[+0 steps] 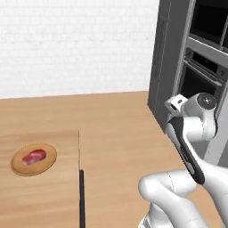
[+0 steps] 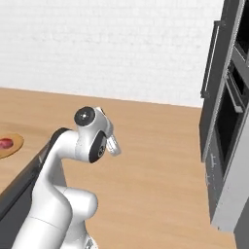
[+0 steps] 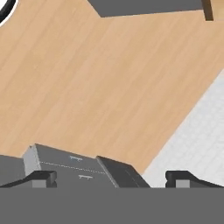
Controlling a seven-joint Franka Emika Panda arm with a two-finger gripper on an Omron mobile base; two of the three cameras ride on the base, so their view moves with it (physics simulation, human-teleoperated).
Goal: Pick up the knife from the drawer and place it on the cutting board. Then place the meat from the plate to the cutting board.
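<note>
The meat [image 1: 34,156], a small pinkish-red steak, lies on the round tan plate [image 1: 18,167] on the wooden counter at the left; both also show at the left edge as the meat [image 2: 4,144] and the plate [image 2: 17,143]. My gripper [image 3: 113,179] is open with nothing between its fingertips [image 3: 43,178], and it looks down at the wooden floor, well to the right of the plate. Grey cabinet fronts [image 3: 65,165] with small handles lie low in the hand view; I cannot tell whether one is the drawer. The knife and the cutting board are out of view.
A tall dark oven stack [image 1: 196,67] stands to the right, seen also as the oven stack [image 2: 228,121]. The counter's dark side panel [image 2: 22,187] runs beside the arm. White brick wall [image 1: 75,44] behind. Open wooden floor [image 2: 155,160] lies between counter and ovens.
</note>
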